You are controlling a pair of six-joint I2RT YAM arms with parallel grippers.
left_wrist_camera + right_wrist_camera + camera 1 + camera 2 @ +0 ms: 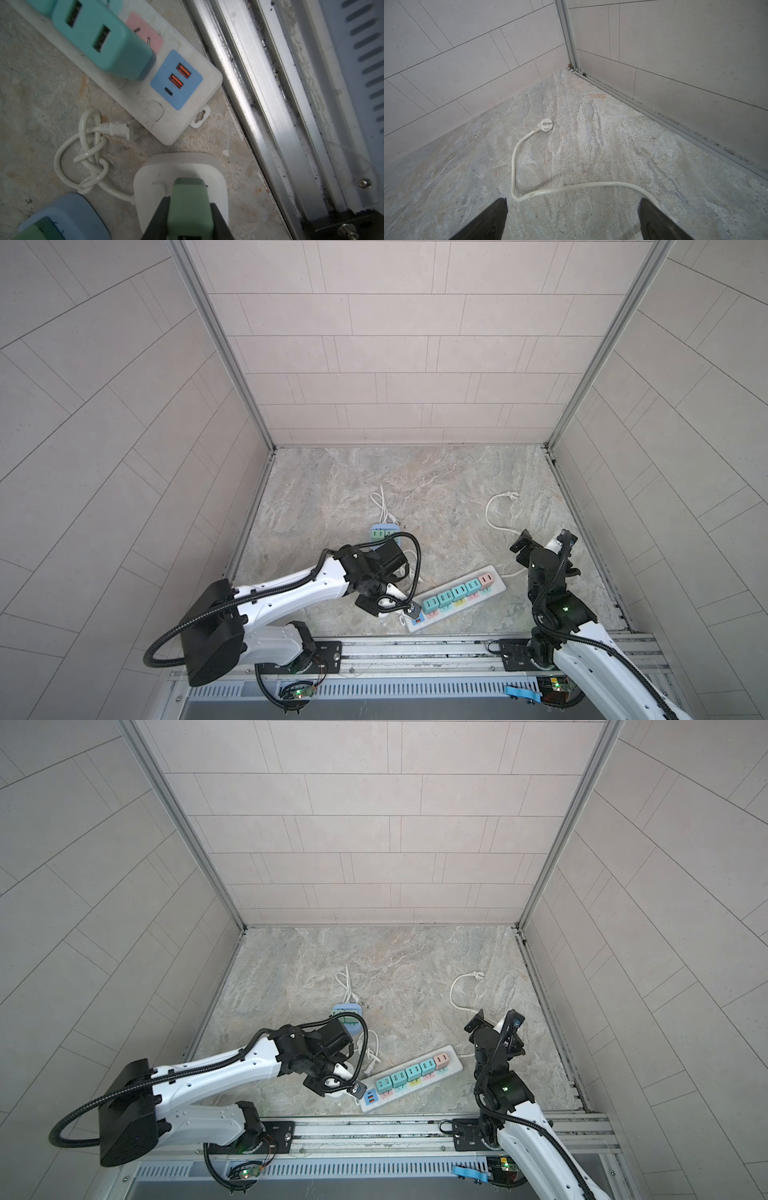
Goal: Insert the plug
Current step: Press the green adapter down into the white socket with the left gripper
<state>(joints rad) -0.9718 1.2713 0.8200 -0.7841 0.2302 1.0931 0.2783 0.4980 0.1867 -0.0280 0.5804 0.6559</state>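
Since the job is to seat a plug, everything that matters is gathered along the front edge of the tabletop (332,489), within the left arm's reach. The long white power strip (143,97) lies slantwise near that edge, about midway along it, and carries a row of teal adapters (99,35). Over the right side of the tabletop the right gripper (573,201) hangs wide open and empty, well apart from the work. I judge it is parked there to stay clear. Below it runs a loose white cord (517,166) whose round plug (545,125) lies toward the back right corner.

Just beside the strip's blue USB end (176,80), on the side toward the left front corner, sits a small white socket block (149,182). It lies flat with its face up, so a plug can come straight down into it. The left gripper (190,204) is closed on the green plug (187,191), its black fingers (160,218) clamped on two opposite sides, a hold that should keep the body square to the block. The plug stands upright between the jaws and appears to rest on the block's face. Its body hides the prongs, so I cannot tell whether they are fully home. This looks like the pressing-in stage.
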